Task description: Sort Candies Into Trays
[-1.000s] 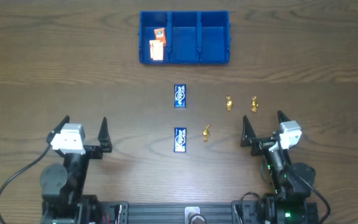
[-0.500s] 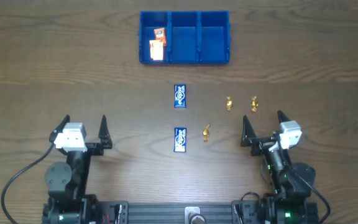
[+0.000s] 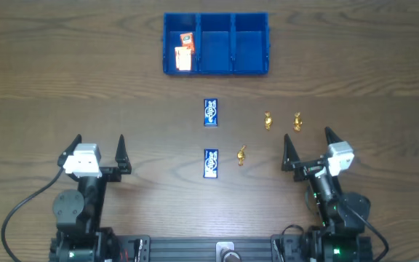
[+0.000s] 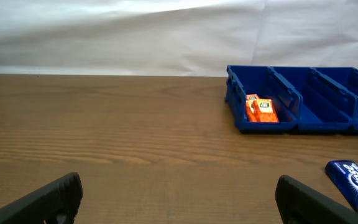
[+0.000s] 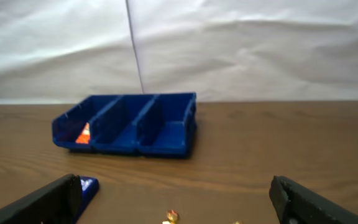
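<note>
wooden table [image 3: 64,94] | blue tray [image 3: 216,71] | two blue bars [image 3: 210,113] | three gold candies [image 3: 268,121]

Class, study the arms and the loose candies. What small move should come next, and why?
Probably the right gripper should reach toward the nearest gold candy. It and the left gripper are open and empty, back from the candies, and that candy lies closest to it. The blue tray has two bare compartments.

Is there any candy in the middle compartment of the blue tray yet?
No, the middle compartment of the blue tray is bare in the top view; the orange candies lie in the compartment at its left end.
</note>
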Motion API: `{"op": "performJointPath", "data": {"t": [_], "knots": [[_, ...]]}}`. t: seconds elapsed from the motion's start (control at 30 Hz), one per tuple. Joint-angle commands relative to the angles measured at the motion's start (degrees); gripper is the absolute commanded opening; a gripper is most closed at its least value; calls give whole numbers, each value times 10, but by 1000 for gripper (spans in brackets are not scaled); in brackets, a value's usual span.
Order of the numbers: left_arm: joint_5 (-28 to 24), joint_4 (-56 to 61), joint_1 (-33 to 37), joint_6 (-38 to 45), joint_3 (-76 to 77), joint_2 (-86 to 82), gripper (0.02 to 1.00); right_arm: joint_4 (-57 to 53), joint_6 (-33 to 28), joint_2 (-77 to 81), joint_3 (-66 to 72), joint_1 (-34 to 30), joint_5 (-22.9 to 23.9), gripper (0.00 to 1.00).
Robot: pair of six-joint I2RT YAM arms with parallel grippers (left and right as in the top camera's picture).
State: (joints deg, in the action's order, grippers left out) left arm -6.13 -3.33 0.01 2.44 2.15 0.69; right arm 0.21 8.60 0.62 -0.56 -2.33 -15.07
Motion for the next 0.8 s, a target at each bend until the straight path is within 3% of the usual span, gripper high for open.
{"op": "performJointPath", "data": {"t": [0.03,0.17,0.3,0.43,0.53,0.67,0.8], "knots": [[-12,-7,2,6,-18,-5,998,21,56,-1,-2,0,-92,1000],[-12,-7,2,6,-18,-5,998,1,56,99,-88,1,-138,998],[-12,-7,2,6,-18,-5,996,-115,31,241,-247,1,-159,998],[-12,-7,2,6,-18,-5,996,-242,-14,379,-408,29,-155,998],[-12,-7,2,6,-18,-5,998,-307,-14,460,-479,67,-150,998],[-12,-7,2,6,-18,-5,998,-390,-9,587,-546,178,-95,998],[-12,-7,2,6,-18,-5,998,-407,89,688,-558,291,17,998]]}}
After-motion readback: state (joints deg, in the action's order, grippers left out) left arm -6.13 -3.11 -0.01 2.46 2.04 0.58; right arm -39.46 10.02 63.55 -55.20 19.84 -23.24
